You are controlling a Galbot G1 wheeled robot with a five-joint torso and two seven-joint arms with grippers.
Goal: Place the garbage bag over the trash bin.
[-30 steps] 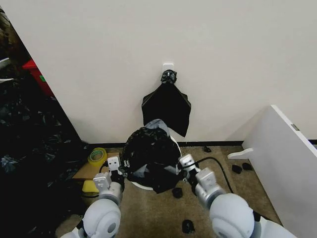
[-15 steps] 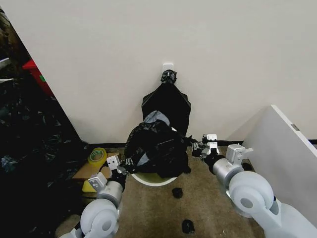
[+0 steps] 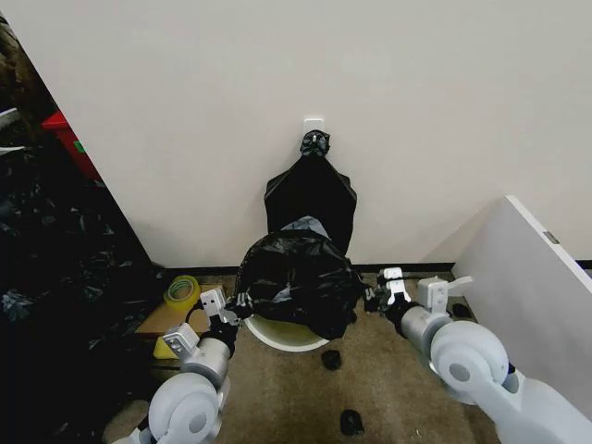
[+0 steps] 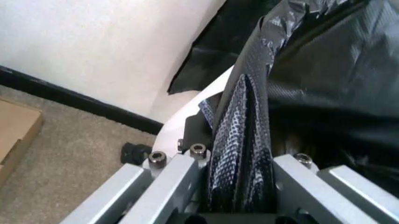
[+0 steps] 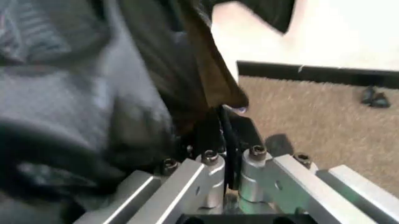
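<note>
On the carpet, the left gripper at the bin's 9 o'clock and the right gripper at 3 o'clock each clamp a fold of the glossy black plastic garbage bag, stretched above the round cream-white plastic trash bin. Judged mid-draping; lowering its mouth around the rim seems next.

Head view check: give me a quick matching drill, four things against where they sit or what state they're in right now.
Things:
1. garbage bag
2. trash bin
3. left tool
4. knotted black bundle

States:
A. hanging from a white wall hook
B. shut on the bag's edge, at the bin's left side
C. stretched between both tools above the bin
D. on the carpet, rim partly uncovered

Pairs: 1-C, 2-D, 3-B, 4-A
</note>
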